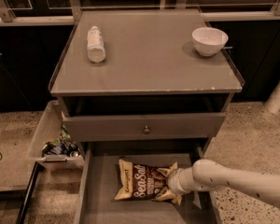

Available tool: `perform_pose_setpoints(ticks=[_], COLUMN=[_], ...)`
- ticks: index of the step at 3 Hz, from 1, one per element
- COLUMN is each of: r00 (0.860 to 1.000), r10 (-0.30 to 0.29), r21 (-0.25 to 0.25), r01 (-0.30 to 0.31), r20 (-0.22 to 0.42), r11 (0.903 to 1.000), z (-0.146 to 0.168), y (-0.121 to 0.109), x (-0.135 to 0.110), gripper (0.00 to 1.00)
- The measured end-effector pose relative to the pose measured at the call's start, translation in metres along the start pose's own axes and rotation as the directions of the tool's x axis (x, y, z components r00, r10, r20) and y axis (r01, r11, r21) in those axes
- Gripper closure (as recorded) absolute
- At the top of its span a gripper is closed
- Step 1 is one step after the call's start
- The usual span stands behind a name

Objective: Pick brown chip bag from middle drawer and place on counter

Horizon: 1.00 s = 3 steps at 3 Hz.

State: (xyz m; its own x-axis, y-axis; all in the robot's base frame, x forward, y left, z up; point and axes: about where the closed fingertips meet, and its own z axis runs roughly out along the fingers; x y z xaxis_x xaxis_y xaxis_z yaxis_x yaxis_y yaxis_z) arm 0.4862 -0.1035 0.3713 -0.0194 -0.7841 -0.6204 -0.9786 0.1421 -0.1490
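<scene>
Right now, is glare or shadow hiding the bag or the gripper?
Camera view: dim, warm light, with only a soft sheen on the counter and no hard glare. Camera view: the drawer floor is shaded, but the white script on the bag reads clearly; the gripper is at the bag's right end, pale against the dark.

Chip bag (141,186) in mid drawer (100,197) — hand (171,184) at its R end.
</scene>
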Motion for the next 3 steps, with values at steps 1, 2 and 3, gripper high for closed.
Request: perform_pose_setpoints(ticks=[1, 2, 3], r00=[1.000, 1.000, 1.000], r10=[0.000, 0.000, 0.000], r21=[0.000, 0.000, 0.000], r01=[0.000, 0.000, 0.000], r20=[0.000, 0.000, 0.000], r11=[1.0000, 1.0000, 1.0000], z=[0.0000, 0.0000, 0.0000], y=[0.0000, 0.0000, 0.0000], x=[0.0000, 0.0000, 0.0000], gripper=[0.65, 0.89, 1.00])
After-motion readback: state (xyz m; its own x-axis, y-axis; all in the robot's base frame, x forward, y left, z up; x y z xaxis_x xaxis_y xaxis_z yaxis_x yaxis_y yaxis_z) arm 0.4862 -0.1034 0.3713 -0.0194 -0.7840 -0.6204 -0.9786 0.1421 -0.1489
